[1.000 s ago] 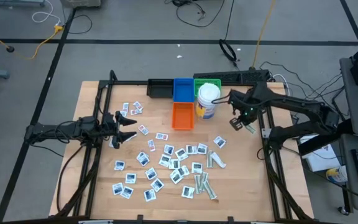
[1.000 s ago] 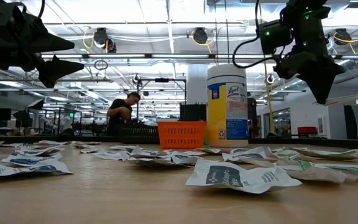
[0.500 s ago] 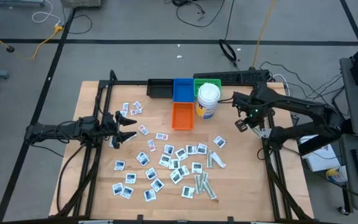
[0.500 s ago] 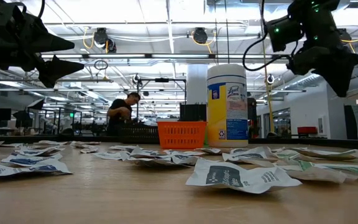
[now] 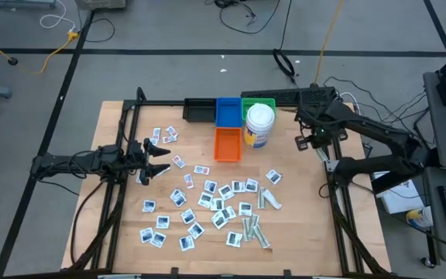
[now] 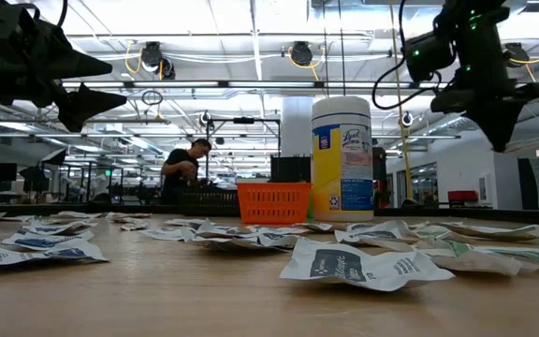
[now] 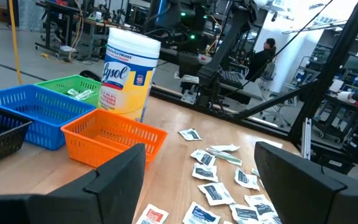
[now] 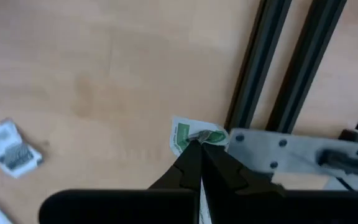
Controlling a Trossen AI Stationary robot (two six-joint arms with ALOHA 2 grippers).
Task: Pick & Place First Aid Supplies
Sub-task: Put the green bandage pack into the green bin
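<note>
High view: your right claw [image 5: 303, 142] pinches a green-printed strip [image 8: 194, 135] beside the tub [image 5: 259, 124]; left claw [image 5: 155, 160] waits wide. Most packets [image 5: 217, 203] remain on the desk [image 5: 114, 116] below, unsorted.

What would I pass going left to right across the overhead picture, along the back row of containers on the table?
Black basket → blue basket → green basket, with the white wipes tub in front of it → right hand, shut on a green-printed packet.
</note>
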